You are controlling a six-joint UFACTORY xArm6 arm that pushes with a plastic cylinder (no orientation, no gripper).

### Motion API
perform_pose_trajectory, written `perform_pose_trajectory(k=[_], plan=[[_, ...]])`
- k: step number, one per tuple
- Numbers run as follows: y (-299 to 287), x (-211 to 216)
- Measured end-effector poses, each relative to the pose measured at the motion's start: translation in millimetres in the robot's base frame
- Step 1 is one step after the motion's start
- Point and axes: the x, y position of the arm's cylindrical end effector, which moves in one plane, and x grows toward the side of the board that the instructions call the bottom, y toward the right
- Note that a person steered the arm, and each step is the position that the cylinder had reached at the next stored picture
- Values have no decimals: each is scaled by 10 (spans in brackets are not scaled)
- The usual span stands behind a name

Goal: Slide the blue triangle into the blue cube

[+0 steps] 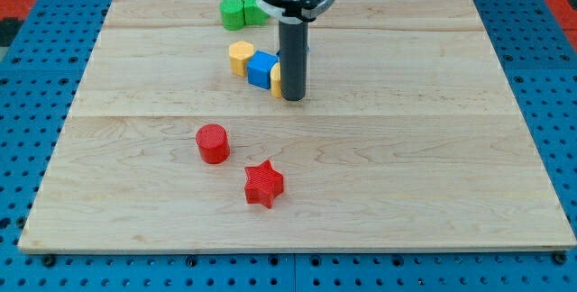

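The blue cube sits on the wooden board at upper middle, touching a yellow block on its left. A second yellow block peeks out at the cube's right, mostly hidden by my rod. My tip rests on the board just right of the cube, against that yellow block. The blue triangle shows only in part, behind my rod; the arm and rod cover part of the board above the cube.
Two green blocks sit near the board's top edge, the right one partly under the arm. A red cylinder and a red star lie lower, left of centre.
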Motion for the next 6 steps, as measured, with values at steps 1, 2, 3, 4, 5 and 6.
perform_pose_trajectory(k=[1,2,3,4,5,6], plan=[[394,-563],[334,-1042],[-183,-963],[-177,-1184],[-275,-1383],[-498,-1191]])
